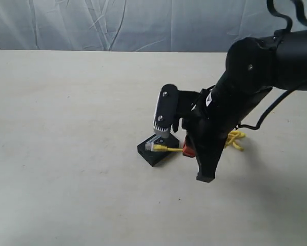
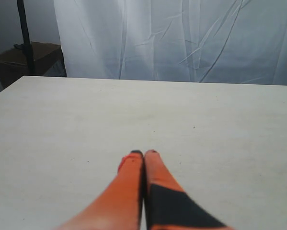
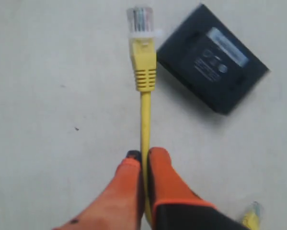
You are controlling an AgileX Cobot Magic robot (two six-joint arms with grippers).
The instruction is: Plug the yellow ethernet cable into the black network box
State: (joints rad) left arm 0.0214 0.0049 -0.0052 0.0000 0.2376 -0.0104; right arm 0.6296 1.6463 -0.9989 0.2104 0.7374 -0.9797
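My right gripper is shut on the yellow ethernet cable, a short way behind its yellow boot and clear plug. The plug points past a corner of the black network box and is not touching it. In the exterior view the plug hangs over the box, with the gripper to its right. The cable's knotted bundle lies behind the right arm. My left gripper is shut on nothing, above bare table, and does not show in the exterior view.
The pale table stretches all round the box. A white curtain hangs behind it. The bulky black right arm leans over the middle right. A dark stand and a brown box sit beyond the table's corner.
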